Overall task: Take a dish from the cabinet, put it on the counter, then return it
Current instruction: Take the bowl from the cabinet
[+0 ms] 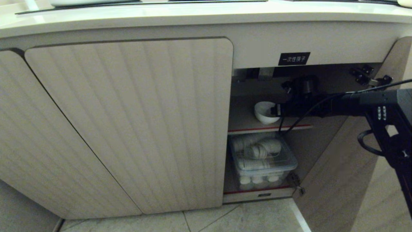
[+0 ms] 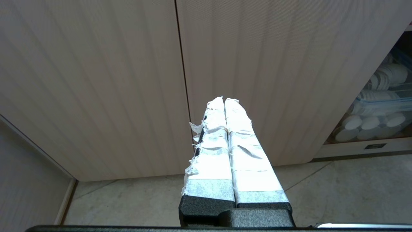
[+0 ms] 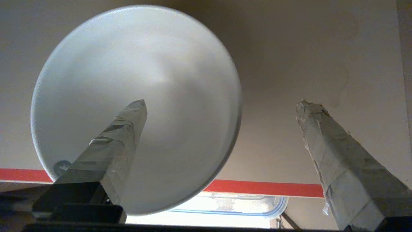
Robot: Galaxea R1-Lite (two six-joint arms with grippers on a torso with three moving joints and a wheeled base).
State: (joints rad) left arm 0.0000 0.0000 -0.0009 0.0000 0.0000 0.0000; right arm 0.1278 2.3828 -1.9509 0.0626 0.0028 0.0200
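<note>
The dish (image 1: 264,113), a small white bowl, sits on the upper shelf inside the open cabinet (image 1: 128,122). My right gripper (image 1: 277,109) reaches in from the right and stands open at the bowl's near rim. In the right wrist view the dish (image 3: 167,80) fills much of the picture's left half. One taped finger (image 3: 119,138) lies over its hollow and the other finger (image 3: 334,151) stands well clear outside, so the rim falls between them in the right gripper (image 3: 222,103). My left gripper (image 2: 224,100) is shut and empty, parked before the closed ribbed doors. The counter (image 1: 193,19) runs above.
A clear plastic bin (image 1: 262,158) of stacked white cups fills the lower shelf under the red-edged shelf (image 3: 273,188). The cabinet's right door (image 1: 338,167) stands swung open beside my right arm. A black label (image 1: 294,59) sits above the opening. Tiled floor (image 1: 225,219) lies below.
</note>
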